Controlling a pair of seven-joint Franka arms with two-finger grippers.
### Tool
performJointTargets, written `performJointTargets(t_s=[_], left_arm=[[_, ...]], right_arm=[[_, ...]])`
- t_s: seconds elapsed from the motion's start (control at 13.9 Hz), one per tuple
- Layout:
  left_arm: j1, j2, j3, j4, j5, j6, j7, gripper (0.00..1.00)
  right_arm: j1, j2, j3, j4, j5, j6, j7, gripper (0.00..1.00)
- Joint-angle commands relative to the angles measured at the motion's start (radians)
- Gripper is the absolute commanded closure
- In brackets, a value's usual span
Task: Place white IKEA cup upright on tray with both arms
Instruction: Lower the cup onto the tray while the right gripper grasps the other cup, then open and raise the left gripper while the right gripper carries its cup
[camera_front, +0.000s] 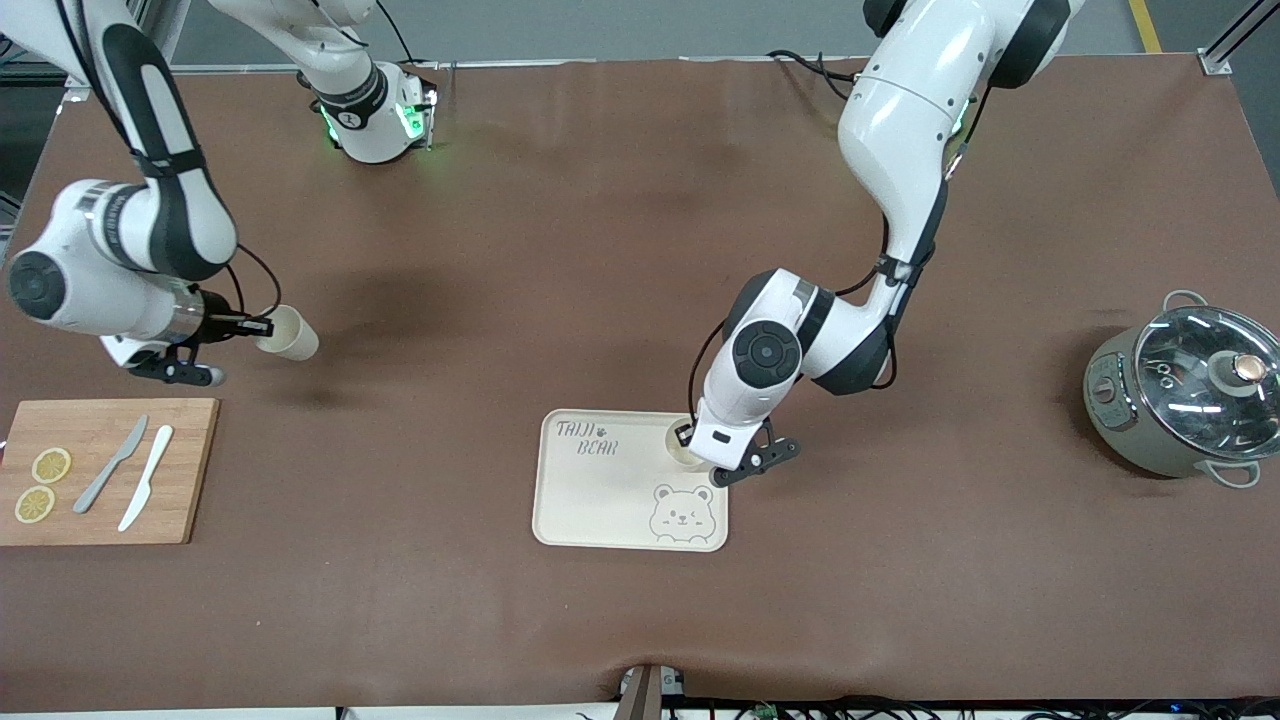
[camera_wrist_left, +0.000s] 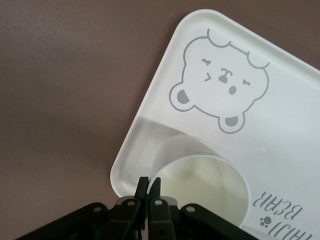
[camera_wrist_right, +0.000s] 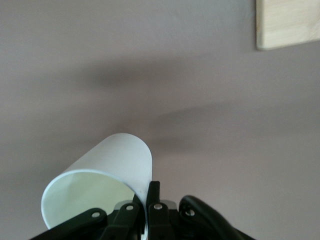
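Two white cups show. One cup (camera_front: 683, 447) (camera_wrist_left: 205, 185) stands upright on the cream tray (camera_front: 600, 500) (camera_wrist_left: 280, 145), in the tray's corner farthest from the front camera, toward the left arm's end. My left gripper (camera_front: 688, 437) (camera_wrist_left: 149, 184) is shut on that cup's rim, one finger inside and one outside. The other cup (camera_front: 290, 334) (camera_wrist_right: 117, 157) is held on its side in the air toward the right arm's end of the table, its mouth facing my right gripper (camera_front: 262, 326) (camera_wrist_right: 148, 189), which is shut on its rim. This cup does not touch the table.
A wooden cutting board (camera_front: 100, 470) (camera_wrist_right: 287, 22) with two lemon slices (camera_front: 42, 484) and two knives (camera_front: 130, 478) lies nearer the front camera than the right gripper. A pot with a glass lid (camera_front: 1190, 395) stands at the left arm's end.
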Motion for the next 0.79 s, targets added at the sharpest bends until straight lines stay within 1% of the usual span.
performJointTargets(t_s=[0.0, 0.07, 0.14, 0.22, 0.36, 0.51, 0.58, 0.72], left_arm=[[-0.005, 0.011, 0.010, 0.023, -0.004, 0.002, -0.006, 0.64], [-0.005, 0.007, 0.010, 0.022, -0.004, 0.001, -0.009, 0.22], [-0.008, -0.002, 0.010, 0.020, 0.002, -0.002, -0.005, 0.00], [-0.010, -0.016, 0.014, 0.022, 0.003, -0.010, -0.008, 0.00], [0.001, -0.070, 0.014, 0.022, 0.016, -0.072, -0.002, 0.00], [0.013, -0.133, 0.016, 0.020, 0.054, -0.134, 0.009, 0.00], [0.036, -0.178, 0.013, 0.019, 0.075, -0.168, 0.026, 0.00], [0.087, -0.241, 0.010, 0.019, 0.077, -0.270, 0.144, 0.00]], right_arm=[[0.051, 0.009, 0.006, 0.179, 0.039, -0.163, 0.036, 1.00], [0.071, 0.032, 0.006, 0.220, 0.041, -0.180, 0.085, 1.00], [0.089, 0.056, 0.007, 0.260, 0.041, -0.185, 0.120, 1.00], [0.109, 0.075, 0.007, 0.290, 0.056, -0.188, 0.142, 1.00], [0.146, 0.113, 0.006, 0.356, 0.133, -0.189, 0.203, 1.00], [0.195, 0.170, 0.007, 0.457, 0.148, -0.229, 0.313, 1.00], [0.223, 0.209, 0.006, 0.519, 0.148, -0.246, 0.381, 1.00], [0.266, 0.282, 0.007, 0.622, 0.173, -0.260, 0.491, 1.00]])
